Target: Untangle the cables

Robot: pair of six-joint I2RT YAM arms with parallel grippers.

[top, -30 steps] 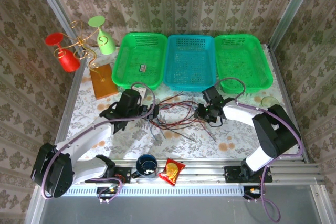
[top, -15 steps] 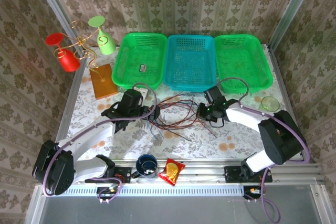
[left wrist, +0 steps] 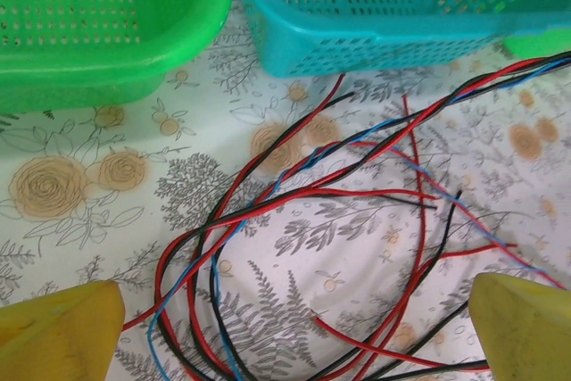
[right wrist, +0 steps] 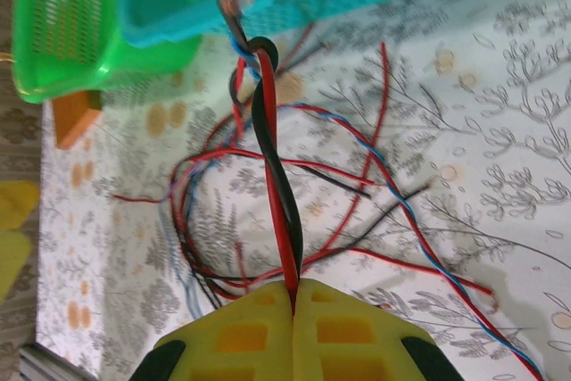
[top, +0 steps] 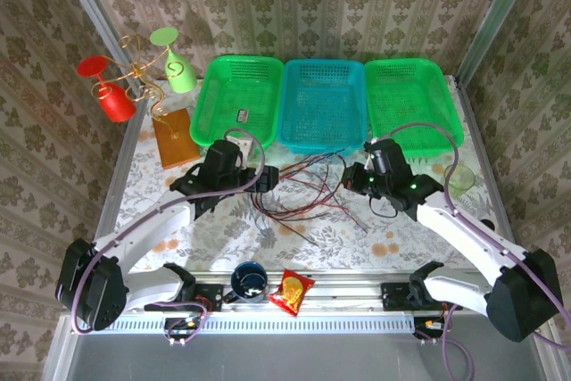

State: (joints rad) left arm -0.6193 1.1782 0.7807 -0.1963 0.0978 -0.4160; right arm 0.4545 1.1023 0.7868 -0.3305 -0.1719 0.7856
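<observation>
The cables [top: 303, 195] lie as a loose tangle of red, black and blue wires on the flowered tablecloth in front of the baskets. My right gripper [top: 355, 178] is at the tangle's right end, shut on a twisted red and black pair [right wrist: 275, 176]. That pair rises from the pinch point of the right gripper [right wrist: 293, 287] toward the teal basket's wall. My left gripper [top: 269, 180] hangs over the tangle's left side, open. In the left wrist view the cables [left wrist: 294, 202] loop on the cloth between the wide-apart yellow fingertips [left wrist: 58, 332] of the left gripper [left wrist: 294, 336], touching neither.
Three baskets line the far edge: green [top: 207, 122], teal [top: 287, 127] and green [top: 451, 122]. A wooden stand [top: 174, 138] with hanging cups is at the far left. A blue cup [top: 249, 279] and a snack packet [top: 291, 290] sit by the near rail, a small green dish [top: 461, 176] at right.
My right gripper has closed on the red and black pair and pulled it up, and the arm has swung outward. The left gripper has crept slightly toward the baskets, still open.
</observation>
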